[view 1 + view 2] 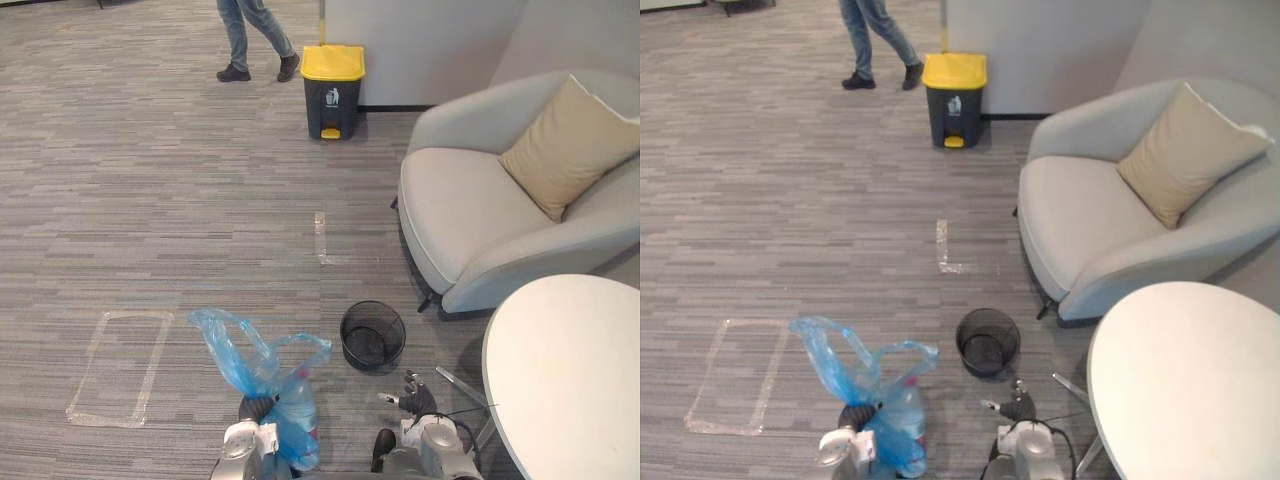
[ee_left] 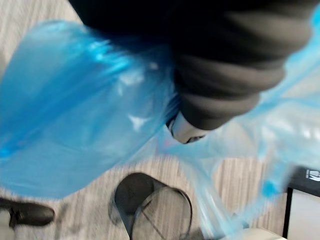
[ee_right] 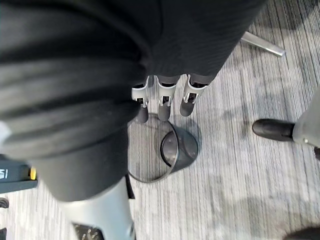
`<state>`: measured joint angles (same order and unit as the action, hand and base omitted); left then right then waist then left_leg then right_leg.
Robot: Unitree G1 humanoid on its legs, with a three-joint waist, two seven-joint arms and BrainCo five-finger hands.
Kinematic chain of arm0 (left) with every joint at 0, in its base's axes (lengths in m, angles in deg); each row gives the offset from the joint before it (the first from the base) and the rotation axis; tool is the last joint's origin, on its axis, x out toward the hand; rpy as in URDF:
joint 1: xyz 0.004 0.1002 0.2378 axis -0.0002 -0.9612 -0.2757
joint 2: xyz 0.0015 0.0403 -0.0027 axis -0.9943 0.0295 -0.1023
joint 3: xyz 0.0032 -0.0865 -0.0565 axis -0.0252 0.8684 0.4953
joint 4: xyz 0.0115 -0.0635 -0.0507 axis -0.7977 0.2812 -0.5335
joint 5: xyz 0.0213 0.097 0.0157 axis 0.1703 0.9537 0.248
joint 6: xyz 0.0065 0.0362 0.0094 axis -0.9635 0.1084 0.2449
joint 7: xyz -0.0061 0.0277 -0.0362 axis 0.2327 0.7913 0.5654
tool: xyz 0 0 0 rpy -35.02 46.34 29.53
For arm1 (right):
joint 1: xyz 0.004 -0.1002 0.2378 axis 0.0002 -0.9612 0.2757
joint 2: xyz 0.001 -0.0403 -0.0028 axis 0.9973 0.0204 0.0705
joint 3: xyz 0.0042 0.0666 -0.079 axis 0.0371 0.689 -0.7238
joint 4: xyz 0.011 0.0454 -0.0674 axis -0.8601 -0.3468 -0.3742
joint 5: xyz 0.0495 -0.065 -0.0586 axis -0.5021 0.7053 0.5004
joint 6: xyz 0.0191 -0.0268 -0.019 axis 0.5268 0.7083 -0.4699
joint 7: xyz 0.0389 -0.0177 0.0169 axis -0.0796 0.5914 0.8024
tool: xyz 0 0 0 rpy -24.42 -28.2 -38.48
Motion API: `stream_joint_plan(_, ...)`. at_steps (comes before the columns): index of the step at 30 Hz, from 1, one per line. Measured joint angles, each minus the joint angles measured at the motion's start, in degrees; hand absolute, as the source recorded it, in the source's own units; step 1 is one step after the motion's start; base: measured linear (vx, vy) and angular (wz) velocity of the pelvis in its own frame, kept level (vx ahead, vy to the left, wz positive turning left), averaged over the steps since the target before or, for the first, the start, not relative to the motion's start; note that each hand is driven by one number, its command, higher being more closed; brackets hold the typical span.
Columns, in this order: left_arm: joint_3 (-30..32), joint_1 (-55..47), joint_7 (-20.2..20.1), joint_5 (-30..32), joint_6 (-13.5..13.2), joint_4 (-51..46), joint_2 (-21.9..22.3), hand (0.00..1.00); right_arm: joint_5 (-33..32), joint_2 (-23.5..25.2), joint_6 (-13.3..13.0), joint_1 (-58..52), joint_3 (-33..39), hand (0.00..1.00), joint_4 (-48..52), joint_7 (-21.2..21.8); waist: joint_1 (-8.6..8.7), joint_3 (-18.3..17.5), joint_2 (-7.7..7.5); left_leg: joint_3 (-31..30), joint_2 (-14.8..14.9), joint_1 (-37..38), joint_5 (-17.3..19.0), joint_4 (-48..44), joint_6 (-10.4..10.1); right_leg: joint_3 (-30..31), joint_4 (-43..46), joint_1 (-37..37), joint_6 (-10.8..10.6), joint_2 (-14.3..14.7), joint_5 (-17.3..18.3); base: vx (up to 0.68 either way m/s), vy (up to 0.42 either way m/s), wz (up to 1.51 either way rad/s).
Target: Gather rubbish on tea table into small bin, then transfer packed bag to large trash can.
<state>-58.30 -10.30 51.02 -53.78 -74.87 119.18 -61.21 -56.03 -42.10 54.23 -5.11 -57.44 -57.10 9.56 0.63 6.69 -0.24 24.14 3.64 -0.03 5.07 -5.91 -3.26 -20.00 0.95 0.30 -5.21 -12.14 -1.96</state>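
Note:
A blue plastic bag [image 1: 262, 362] with a clear bottle [image 1: 300, 412] inside hangs at my left hand [image 1: 254, 409], low in the eye views. The thin blue film [image 2: 75, 110] is wrapped about that hand, whose fingers are curled in it. The small black mesh bin [image 1: 372, 336] stands empty on the carpet just ahead, between my hands. My right hand [image 3: 161, 98] hovers on the near side of the small bin, a little to its right, fingers straight and holding nothing. The large dark trash can [image 1: 332, 92] with a yellow lid stands far ahead by the wall.
A round white table [image 1: 565, 375] is at my right. Beyond it stands a grey armchair [image 1: 470, 215] with a tan cushion [image 1: 565, 145]. A person [image 1: 255, 40] walks near the large can. Tape marks [image 1: 120, 365] lie on the carpet to the left.

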Motion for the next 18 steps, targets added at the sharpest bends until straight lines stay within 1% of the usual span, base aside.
stream_joint_plan(2,0.02,-0.01,0.02,0.09,-0.01,0.72,-0.73,1.0,0.47,0.19,0.15,0.18,0.02,0.0,-1.61,0.0,0.02,-0.04,0.22,-0.51,-0.71,0.34,-0.63,1.02,0.57,-0.11,-0.45,-0.37,-0.26,-0.24,-0.21,-0.05,0.045,0.1)
stream_joint_plan(6,0.04,-0.08,0.01,1.09,-0.02,3.01,-1.15,1.0,1.98,0.12,0.36,0.35,1.09,0.0,-2.67,-0.13,-0.11,-0.04,0.2,-1.81,-1.27,0.3,-1.34,2.04,0.7,-1.12,-0.44,-0.38,-0.44,-0.21,-0.08,-0.02,0.0,0.12)
stream_joint_plan(7,0.1,-0.12,-0.05,1.12,-0.01,3.44,-1.09,1.0,2.05,0.16,0.38,0.39,1.35,0.0,-2.72,-0.26,-0.11,0.05,0.0,-2.65,-1.48,0.04,-1.23,1.81,0.82,-1.78,0.42,-0.28,-1.28,-0.61,1.01,0.0,-0.009,0.22)
stream_joint_plan(9,0.16,-0.48,-0.13,1.11,-0.05,3.43,-0.91,1.0,2.07,-0.05,0.43,0.42,2.88,0.0,-2.74,-0.39,-0.11,0.73,-1.14,-3.31,-2.04,-0.34,0.61,0.33,1.56,-2.18,6.31,1.52,-2.64,-2.84,5.05,0.0,0.041,0.31)
stream_joint_plan(10,0.19,-0.52,-0.14,1.11,-0.06,3.41,-1.01,1.0,2.07,-0.19,0.45,0.44,3.27,0.0,-2.74,-0.52,-0.1,0.78,-1.22,-4.11,-2.5,-1.04,1.82,-1.23,1.68,-2.15,10.04,2.31,-3.32,-4.09,7.29,0.03,0.102,0.55)
stream_joint_plan(11,0.19,-0.98,-0.14,1.1,-0.13,3.24,-1.59,1.0,2.09,-0.46,0.49,0.11,3.3,0.0,-2.78,-0.67,0.06,1.01,-2.82,-5.68,-3.91,-1.94,4.3,-4.01,2.13,-1.6,16.08,3.43,-4.93,-6.96,10.96,0.03,0.072,0.51)
stream_joint_plan(12,0.18,-0.92,-0.1,1.1,-0.15,3.13,-1.73,1.0,2.09,-0.44,0.51,0.12,3.32,0.0,-2.78,-0.71,0.01,1.01,-2.97,-6.26,-4.1,-2.03,4.83,-4.6,2.27,-0.94,17.32,3.73,-5.19,-7.49,11.59,0.12,0.074,0.63)
stream_joint_plan(13,0.21,-0.53,0.1,1.1,-0.01,3.48,-1.58,1.0,2.07,-0.33,0.54,0.07,3.36,0.0,-2.69,-0.84,0.25,1.61,-3.08,-7.85,-4.58,-1.98,6.86,-6.87,2.65,3.06,24.12,5.08,-3.89,-8.4,10.82,0.1,0.028,0.36)
stream_joint_plan(14,0.26,-0.56,0.11,1.09,-0.02,3.39,-1.58,1.0,2.07,-0.28,0.6,-0.04,3.34,0.0,-2.6,-0.85,0.28,1.73,-2.84,-8.28,-4.42,-1.94,7.41,-7.49,2.63,4.81,26.99,6.18,-3.23,-8.35,10.29,0.14,0.097,0.54)
stream_joint_plan(15,0.87,-0.67,0.24,1.1,-0.03,2.69,-1.32,1.0,2.05,-0.29,0.71,-0.56,3.58,0.0,-0.85,-0.76,0.45,1.95,-2.23,-9.86,-3.82,-1.3,8.58,-9.15,3.37,10.63,36.6,11.1,-0.59,-7.31,8.3,0.14,0.085,0.42)
stream_joint_plan(16,1.37,-0.95,0.43,1.08,-0.04,2.25,-1.43,1.0,2.03,-0.05,0.76,-0.49,3.87,0.0,-0.48,-0.85,0.67,2.32,-1.86,-10.89,-2.7,-0.79,9.9,-10.26,3.31,14.42,41.14,13.69,-1.3,-4.59,11.17,0.24,0.07,0.54)
stream_joint_plan(17,2.12,-0.99,0.75,1.08,-0.05,2.23,-1.42,1.0,2.01,0.49,0.76,-0.8,3.87,0.0,0.39,-0.86,0.4,2.24,-2.01,-12.09,-1.59,-0.06,11.31,-11.15,2.96,15.85,43.75,15.83,-1.41,-0.99,14.33,0.39,-0.035,0.52)
stream_joint_plan(18,2.35,-0.97,0.97,1.03,-0.01,2.29,-1.29,1.0,1.98,1.05,0.68,-0.78,3.66,0.0,0.66,-0.89,0.44,2.17,-2.43,-12.91,-1.31,1.18,12.23,-11.03,2.78,15.41,43.54,17.76,-0.54,1.33,16.12,0.36,-0.068,0.47)
